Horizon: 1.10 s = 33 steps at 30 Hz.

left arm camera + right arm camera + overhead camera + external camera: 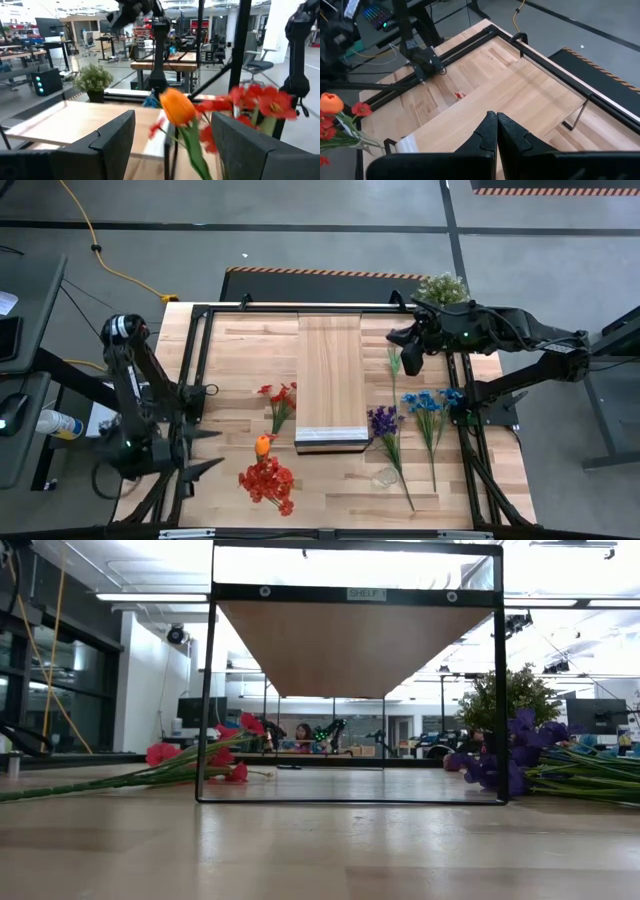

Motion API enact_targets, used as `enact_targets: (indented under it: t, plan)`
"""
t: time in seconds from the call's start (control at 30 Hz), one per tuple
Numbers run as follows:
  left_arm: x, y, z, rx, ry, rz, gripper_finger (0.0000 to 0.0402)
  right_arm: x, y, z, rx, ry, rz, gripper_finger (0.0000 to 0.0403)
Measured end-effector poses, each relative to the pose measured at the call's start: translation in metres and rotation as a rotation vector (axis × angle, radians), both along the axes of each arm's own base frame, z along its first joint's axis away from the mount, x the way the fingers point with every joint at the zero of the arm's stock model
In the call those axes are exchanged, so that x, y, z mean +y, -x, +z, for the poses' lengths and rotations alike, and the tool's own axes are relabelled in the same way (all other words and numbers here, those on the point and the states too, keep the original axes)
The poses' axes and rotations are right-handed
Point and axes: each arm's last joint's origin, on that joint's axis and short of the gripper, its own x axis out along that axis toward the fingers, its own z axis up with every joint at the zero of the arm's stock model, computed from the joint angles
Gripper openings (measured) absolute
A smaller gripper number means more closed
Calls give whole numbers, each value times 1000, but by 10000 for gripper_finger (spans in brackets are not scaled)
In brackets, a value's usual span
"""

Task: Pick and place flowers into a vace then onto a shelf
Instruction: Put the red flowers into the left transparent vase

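Flowers are on both sides of the shelf (331,380): the red bunches (268,482) and one orange flower (263,445) to its left, purple (383,421) and blue (425,402) to its right. That makes five bunches I can count. I'd say picking is well under way. The left gripper (205,452) is moving with partly open jaws facing the orange flower. The right gripper (411,360) is clenched on nothing, right of the shelf's far end. No vase is clearly seen.
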Motion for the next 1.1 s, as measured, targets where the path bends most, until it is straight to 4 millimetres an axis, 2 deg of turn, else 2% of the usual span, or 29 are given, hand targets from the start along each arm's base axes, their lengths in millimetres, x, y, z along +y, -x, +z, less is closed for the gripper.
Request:
enact_targets:
  t: [0.4, 0.63, 0.87, 1.1]
  plan:
    - [72, 17, 49, -16, 70, 0, 294, 0, 0, -1, 19, 25, 9, 0]
    - [113, 26, 64, -81, 347, 0, 294, -1, 1, -1, 21, 48, -4, 0]
    - [129, 30, 65, -85, 362, -2, 294, -1, 0, 1, -2, 56, -18, 0]
    - [134, 31, 53, -89, 378, -2, 294, -2, -2, 4, -31, 77, -56, 0]
